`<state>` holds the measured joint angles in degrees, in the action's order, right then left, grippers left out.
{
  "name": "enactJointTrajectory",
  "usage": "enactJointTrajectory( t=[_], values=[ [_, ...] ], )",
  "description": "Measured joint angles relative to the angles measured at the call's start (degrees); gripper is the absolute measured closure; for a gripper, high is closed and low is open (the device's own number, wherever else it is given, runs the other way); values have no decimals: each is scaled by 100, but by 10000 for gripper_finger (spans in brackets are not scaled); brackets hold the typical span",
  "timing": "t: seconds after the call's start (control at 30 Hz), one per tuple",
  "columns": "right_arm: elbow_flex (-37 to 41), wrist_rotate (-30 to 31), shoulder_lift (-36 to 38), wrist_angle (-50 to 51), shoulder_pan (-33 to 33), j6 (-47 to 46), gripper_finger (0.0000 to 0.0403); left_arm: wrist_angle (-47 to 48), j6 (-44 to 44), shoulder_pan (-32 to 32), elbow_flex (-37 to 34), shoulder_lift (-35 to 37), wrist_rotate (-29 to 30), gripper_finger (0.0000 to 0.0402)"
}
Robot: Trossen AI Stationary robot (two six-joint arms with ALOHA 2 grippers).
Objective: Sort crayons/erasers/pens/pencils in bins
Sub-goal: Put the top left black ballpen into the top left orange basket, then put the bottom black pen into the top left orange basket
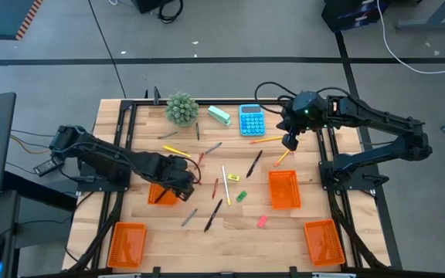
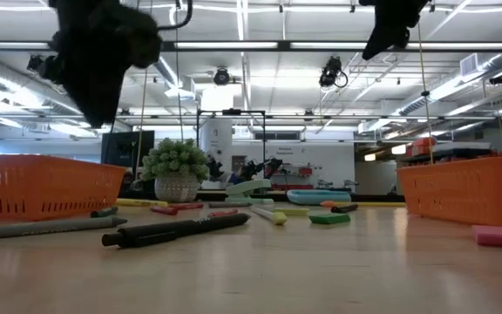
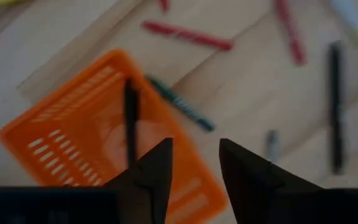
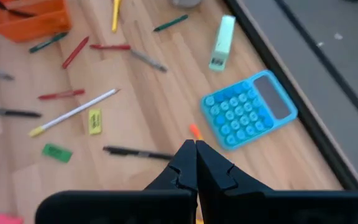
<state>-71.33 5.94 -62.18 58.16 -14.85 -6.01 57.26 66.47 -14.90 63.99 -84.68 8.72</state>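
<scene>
My left gripper (image 3: pixel 194 163) hangs open, pointing down over the near corner of an orange bin (image 3: pixel 67 134) (image 1: pixel 159 194) at the table's left middle. A black pen (image 3: pixel 130 118) lies on that bin's floor, with nothing between my fingers. My right gripper (image 4: pixel 196 149) (image 1: pixel 290 142) is shut and raised above the table beside the blue calculator (image 4: pixel 247 112). An orange pencil tip (image 4: pixel 194 130) shows just past its fingertips. Pens (image 1: pixel 215 215), pencils (image 1: pixel 225 174), crayons (image 1: pixel 215 188) and erasers (image 1: pixel 242 196) lie loose on the table's middle.
Three more orange bins stand at the right middle (image 1: pixel 284 189), near left (image 1: pixel 127 243) and near right (image 1: pixel 321 241). A potted plant (image 1: pixel 181 108) and a mint-green block (image 1: pixel 219 116) stand at the far edge. A green pen (image 3: pixel 180 104) lies beside the left bin.
</scene>
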Motion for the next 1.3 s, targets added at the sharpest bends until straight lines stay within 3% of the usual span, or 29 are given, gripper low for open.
enactJointTrajectory(
  t=[0.2,0.53,0.77,1.03,1.17,1.3],
  values=[
    [0,-538,135,379,0,-327,397,-236,-181,-48,564,-72,134,297],
    [0,-891,517,990,4,-1244,397,-1685,-891,-41,605,-383,86,336],
    [0,-1272,707,1526,236,-2567,397,-2041,-602,-214,604,-666,-50,391],
    [0,-2270,609,1693,956,-3847,397,-2598,-107,-441,605,-1132,-43,393],
    [0,-2186,496,1732,1302,-3931,397,-2914,-93,-557,607,-1374,-47,395],
    [0,-1669,439,1742,1699,-4346,397,-2992,-25,-601,605,-1613,-192,385]
  ],
)
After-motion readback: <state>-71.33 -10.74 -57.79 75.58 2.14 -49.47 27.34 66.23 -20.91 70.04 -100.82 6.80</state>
